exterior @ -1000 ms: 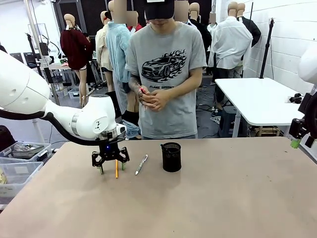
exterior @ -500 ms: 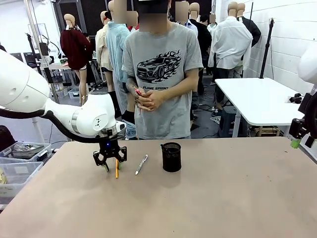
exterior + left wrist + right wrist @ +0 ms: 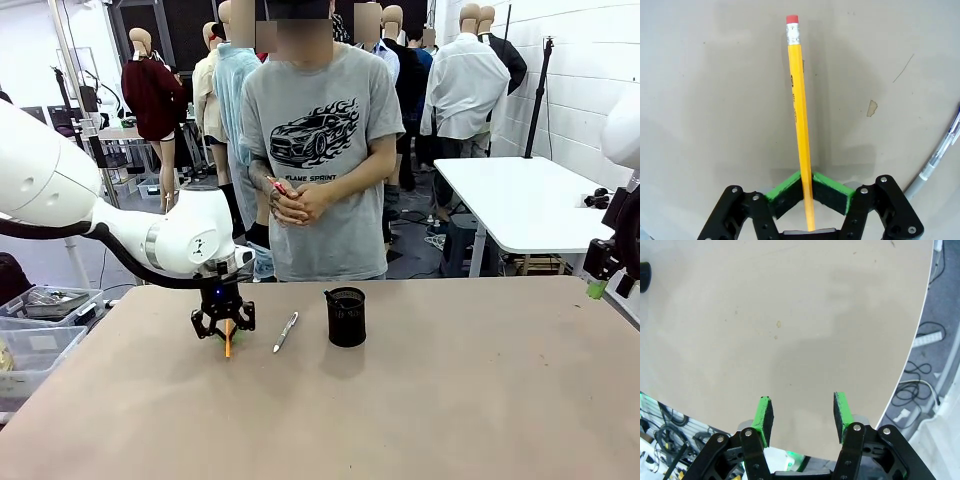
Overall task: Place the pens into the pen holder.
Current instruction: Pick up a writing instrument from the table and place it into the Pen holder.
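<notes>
One pencil (image 3: pixel 799 110) clamped in left gripper (image 3: pixel 807 175) (eraser end out) | right gripper (image 3: pixel 802 400) apart | pen (image 3: pixel 285 332) lies near pen holder (image 3: pixel 346 318)

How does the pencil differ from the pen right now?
The pencil is yellow-orange with a pink eraser; the pen is silvery white. The pencil is clamped in the left gripper; the pen lies loose on the table, untouched. Both are thin sticks outside the pen holder, to its left in the front view.
</notes>
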Tool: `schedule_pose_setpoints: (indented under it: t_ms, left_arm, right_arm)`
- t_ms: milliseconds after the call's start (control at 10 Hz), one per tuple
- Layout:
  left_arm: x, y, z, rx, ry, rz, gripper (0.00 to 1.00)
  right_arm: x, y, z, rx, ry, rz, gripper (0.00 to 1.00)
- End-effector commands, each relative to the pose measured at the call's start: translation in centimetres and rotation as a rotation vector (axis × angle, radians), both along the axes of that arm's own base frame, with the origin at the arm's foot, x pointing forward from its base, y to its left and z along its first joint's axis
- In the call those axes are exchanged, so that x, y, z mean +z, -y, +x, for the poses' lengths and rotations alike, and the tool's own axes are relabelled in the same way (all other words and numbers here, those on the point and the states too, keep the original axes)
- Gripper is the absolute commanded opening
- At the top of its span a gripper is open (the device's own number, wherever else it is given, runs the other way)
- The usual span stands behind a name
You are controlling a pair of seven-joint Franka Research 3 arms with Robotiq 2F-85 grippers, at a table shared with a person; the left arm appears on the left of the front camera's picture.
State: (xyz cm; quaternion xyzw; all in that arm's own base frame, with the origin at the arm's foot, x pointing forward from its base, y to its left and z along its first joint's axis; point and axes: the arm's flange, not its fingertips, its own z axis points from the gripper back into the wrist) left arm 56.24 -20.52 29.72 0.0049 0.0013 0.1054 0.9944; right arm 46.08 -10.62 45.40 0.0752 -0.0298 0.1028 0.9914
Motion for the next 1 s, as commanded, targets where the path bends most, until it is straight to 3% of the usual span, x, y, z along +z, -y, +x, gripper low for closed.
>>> schedule_pose_setpoints:
  t_ms: [0, 300, 500, 700, 900]
  left_arm:
    - [-0.17, 0.18, -0.21, -0.052, -0.031, -0.011, 0.00]
    - [0.35, -0.32, -0.45, -0.093, -0.032, 0.034, 0.00]
    - [0.62, -0.46, -0.62, -0.104, -0.037, 0.034, 0.39]
    - [0.68, -0.66, -0.75, -0.125, -0.036, 0.032, 0.68]
    - [0.75, -0.77, -0.91, -0.130, -0.042, 0.018, 0.68]
  right_arm:
    - [0.04, 0.01, 0.12, -0.001, 0.003, -0.008, 0.62]
    - [0.04, 0.01, 0.12, -0.001, 0.003, -0.008, 0.62]
    - [0.04, 0.01, 0.12, -0.001, 0.003, -0.008, 0.62]
    - [0.04, 0.01, 0.12, -0.001, 0.003, -0.008, 0.62]
    - [0.04, 0.01, 0.12, -0.001, 0.003, -0.008, 0.62]
